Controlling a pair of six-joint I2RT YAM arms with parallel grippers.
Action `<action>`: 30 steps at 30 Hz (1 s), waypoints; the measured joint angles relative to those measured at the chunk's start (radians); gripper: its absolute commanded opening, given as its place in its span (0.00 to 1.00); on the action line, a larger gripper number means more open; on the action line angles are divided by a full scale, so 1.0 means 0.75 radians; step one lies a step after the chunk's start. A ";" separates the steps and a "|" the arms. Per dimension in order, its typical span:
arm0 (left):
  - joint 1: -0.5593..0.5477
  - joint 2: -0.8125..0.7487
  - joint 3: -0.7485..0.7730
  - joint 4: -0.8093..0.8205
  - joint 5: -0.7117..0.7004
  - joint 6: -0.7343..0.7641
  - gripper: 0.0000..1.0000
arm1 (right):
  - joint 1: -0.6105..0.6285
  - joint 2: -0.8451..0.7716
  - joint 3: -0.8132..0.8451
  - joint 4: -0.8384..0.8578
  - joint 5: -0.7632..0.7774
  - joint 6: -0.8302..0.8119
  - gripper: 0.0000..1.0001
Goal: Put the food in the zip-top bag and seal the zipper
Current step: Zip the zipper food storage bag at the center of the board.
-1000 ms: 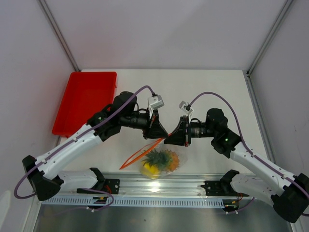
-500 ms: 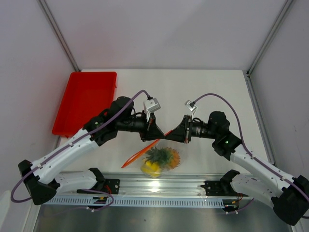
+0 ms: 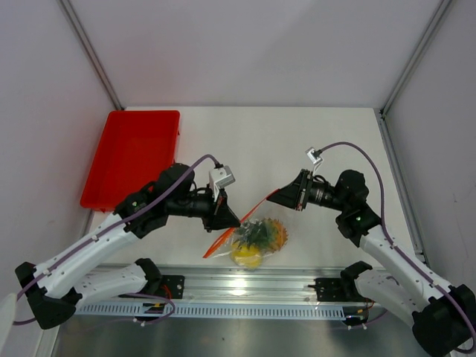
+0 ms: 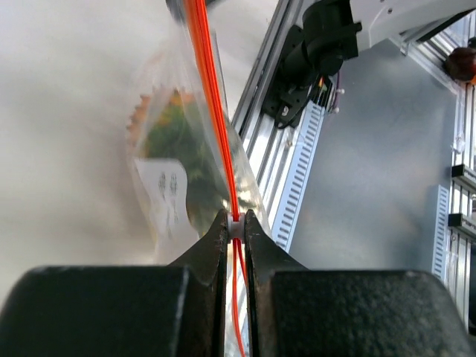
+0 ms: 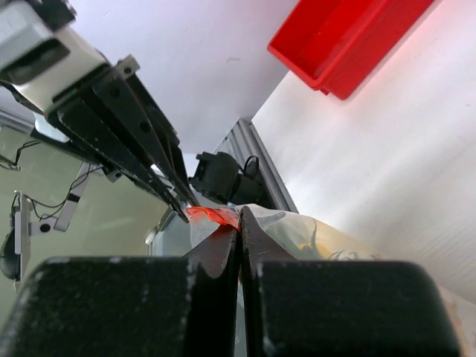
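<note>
White tabletop, red tray (image 3: 130,156) back-left. Zip-top bag (image 3: 269,236) sits low between the arms by the front rail (image 3: 245,286), food (image 3: 248,255) inside. Left gripper (image 3: 227,218) is pinched tight on the zipper (image 3: 218,245) partway along. Right gripper (image 3: 277,197) is clamped on its other end, strip taut. My read: sealing pass. I'd anchor right, slide left along the strip with even squeeze, then press the loose tail too.

Bagged food (image 4: 175,141) is a blur (left wrist); red tray (image 5: 349,44) cropped.
</note>
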 measured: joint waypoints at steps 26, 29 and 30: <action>-0.007 -0.546 -0.309 -0.199 -0.129 -0.259 0.37 | -0.192 0.023 -0.061 0.049 -0.084 0.054 0.00; -0.010 -0.534 -0.296 -0.243 -0.228 -0.284 0.85 | -0.199 0.055 -0.061 0.048 -0.055 0.053 0.00; -0.011 -0.526 -0.288 -0.259 -0.269 -0.283 0.99 | -0.207 0.078 -0.061 0.045 -0.040 0.052 0.00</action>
